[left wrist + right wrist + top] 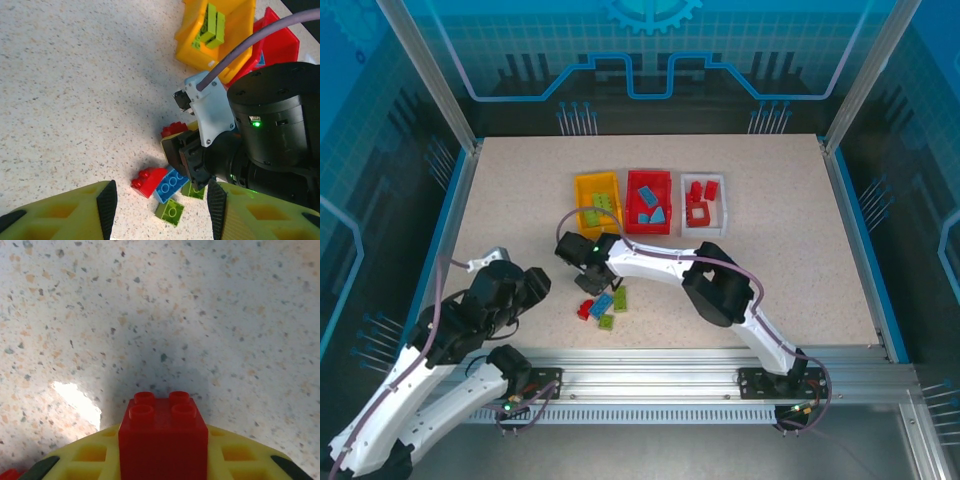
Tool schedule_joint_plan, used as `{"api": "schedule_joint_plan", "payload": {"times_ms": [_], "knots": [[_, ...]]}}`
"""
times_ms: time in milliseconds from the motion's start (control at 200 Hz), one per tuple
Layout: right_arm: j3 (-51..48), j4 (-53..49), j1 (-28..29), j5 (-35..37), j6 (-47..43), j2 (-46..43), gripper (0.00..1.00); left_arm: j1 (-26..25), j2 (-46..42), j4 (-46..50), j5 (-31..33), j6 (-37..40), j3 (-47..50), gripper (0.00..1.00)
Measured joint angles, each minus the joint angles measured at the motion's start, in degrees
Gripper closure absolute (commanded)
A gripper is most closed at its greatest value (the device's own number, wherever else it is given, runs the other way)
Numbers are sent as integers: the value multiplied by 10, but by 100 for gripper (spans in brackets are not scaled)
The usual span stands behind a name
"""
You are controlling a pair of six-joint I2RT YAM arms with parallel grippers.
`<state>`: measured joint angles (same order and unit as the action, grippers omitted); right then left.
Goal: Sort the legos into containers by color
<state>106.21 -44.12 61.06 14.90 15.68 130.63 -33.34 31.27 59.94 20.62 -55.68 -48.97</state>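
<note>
My right gripper (588, 283) reaches down at the table's middle, shut on a red lego (162, 440) with four studs that fills the gap between its yellow fingers (80, 460). Just by it lie loose legos: a red one (149, 181), a blue one (172, 184) and two lime green ones (170, 211) (192, 190). My left gripper (161, 200) hovers to their left, open, with nothing between its fingers. The containers stand behind in a row: yellow (578, 200) with green legos (210, 25), red (649, 174) with blue ones, white (724, 200) with red ones.
The right arm (720, 285) arches from its base at the front right across to the pile. A raised blue border runs along the table's left and right edges. Bare speckled tabletop lies at the left and right of the bins.
</note>
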Motion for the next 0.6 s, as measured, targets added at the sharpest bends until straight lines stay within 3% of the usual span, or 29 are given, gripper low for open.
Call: {"api": "schedule_joint_plan", "payload": {"times_ms": [110, 255, 425, 510, 600], "knots": [[-38, 6, -2, 28, 2, -59, 73, 0, 23, -38, -32, 19, 0, 44], [-106, 21, -39, 64, 16, -206, 74, 0, 88, -117, -93, 43, 0, 44], [-176, 43, -198, 90, 39, -344, 74, -4, 201, -231, -171, 64, -12, 45], [-185, 43, -280, 102, 43, -343, 73, -21, 272, -281, -194, 72, -41, 45], [-179, 38, -331, 108, 45, -307, 73, -46, 343, -325, -207, 85, -82, 45]]}}
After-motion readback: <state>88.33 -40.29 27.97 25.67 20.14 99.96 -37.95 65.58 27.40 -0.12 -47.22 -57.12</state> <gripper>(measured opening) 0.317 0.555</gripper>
